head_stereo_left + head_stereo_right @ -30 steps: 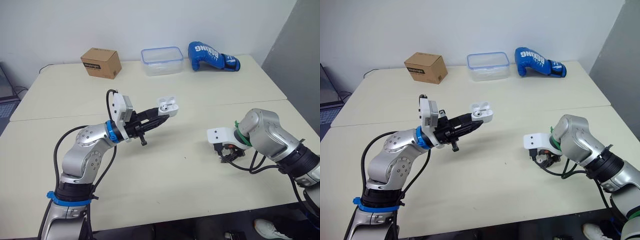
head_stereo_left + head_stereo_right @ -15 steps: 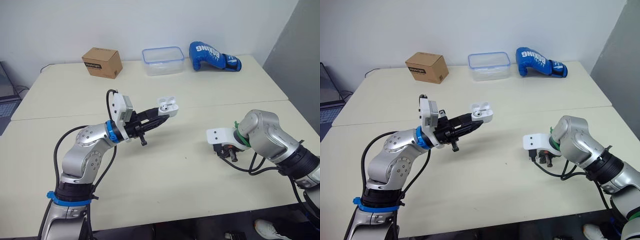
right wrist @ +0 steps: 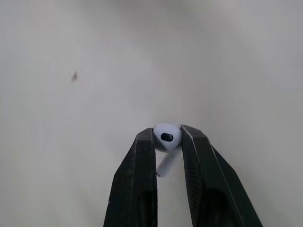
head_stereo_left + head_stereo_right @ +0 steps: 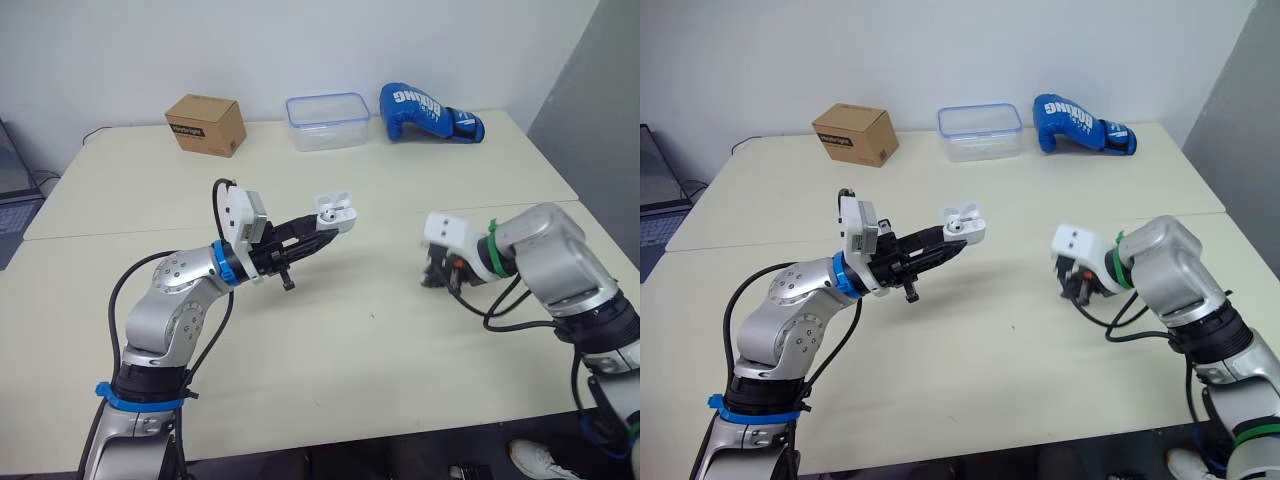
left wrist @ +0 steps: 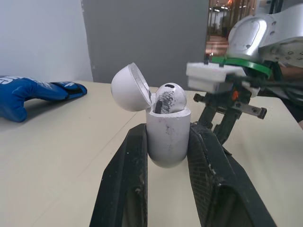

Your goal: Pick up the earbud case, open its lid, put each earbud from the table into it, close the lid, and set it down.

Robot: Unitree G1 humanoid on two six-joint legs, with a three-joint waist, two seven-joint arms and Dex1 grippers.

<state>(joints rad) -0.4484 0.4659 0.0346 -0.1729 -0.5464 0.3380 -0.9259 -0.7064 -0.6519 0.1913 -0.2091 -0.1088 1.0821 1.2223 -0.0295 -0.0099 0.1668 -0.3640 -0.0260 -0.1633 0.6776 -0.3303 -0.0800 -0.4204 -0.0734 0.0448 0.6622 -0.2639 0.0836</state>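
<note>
My left gripper point(image 4: 322, 231) is shut on the white earbud case point(image 5: 167, 137), held up over the middle of the table. The case's lid point(image 5: 128, 88) stands open and one earbud point(image 5: 168, 98) sits in it. My right gripper point(image 3: 167, 139) is shut on a second white earbud point(image 3: 165, 137), pinched between its black fingers point(image 3: 143, 156) above the table top. In the head views the right gripper point(image 4: 440, 275) hangs a little above the table, to the right of the case.
At the far edge stand a brown cardboard box point(image 4: 205, 124), a clear plastic container point(image 4: 325, 121) with a blue rim and a blue boxing glove point(image 4: 426, 111). A seam point(image 4: 110, 233) between the two tabletops runs across the middle.
My right arm has risen and turned, lifting the gripper with the earbud off the table and a little toward the case. The left arm and the case have held still.
</note>
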